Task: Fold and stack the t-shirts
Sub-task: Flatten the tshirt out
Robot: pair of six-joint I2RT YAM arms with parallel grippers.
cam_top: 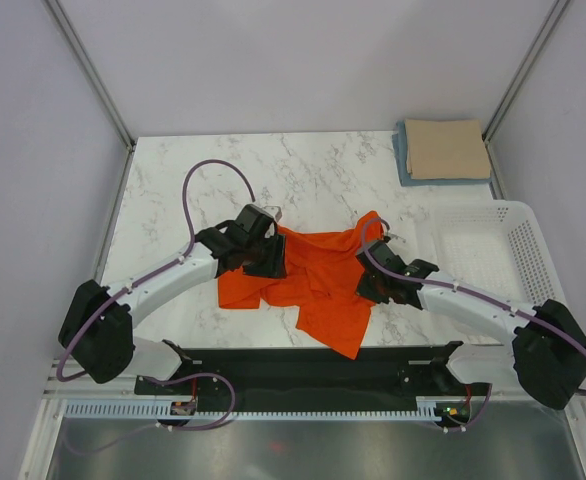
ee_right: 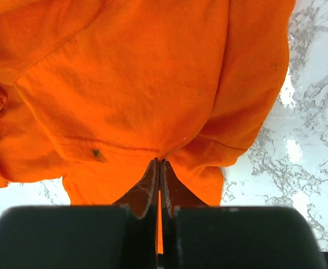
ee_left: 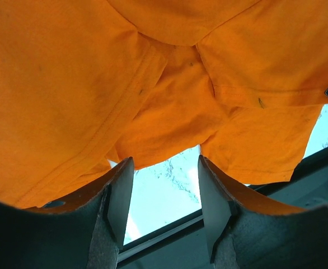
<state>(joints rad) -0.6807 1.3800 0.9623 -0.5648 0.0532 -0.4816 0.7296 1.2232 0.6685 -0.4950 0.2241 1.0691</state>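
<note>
The bright orange t-shirt (cam_top: 318, 278) lies crumpled on the marble table (cam_top: 303, 170) between the two arms. My left gripper (cam_top: 271, 252) is at the shirt's upper left edge. In the left wrist view it (ee_left: 165, 168) stands open, only marble showing between the fingers and orange cloth (ee_left: 97, 73) just past the tips. My right gripper (cam_top: 372, 262) is at the shirt's right edge. Its wrist view shows it (ee_right: 159, 163) shut, a fold of the orange cloth (ee_right: 136, 78) pinched at the tips. A folded tan t-shirt (cam_top: 445, 148) lies on a folded light blue t-shirt (cam_top: 403, 165) at the back right corner.
A white perforated basket (cam_top: 493, 250) stands at the right edge of the table, just beside my right arm. A black rail (cam_top: 303, 365) runs along the near edge, and the shirt's lower corner reaches it. Walls enclose the table on three sides.
</note>
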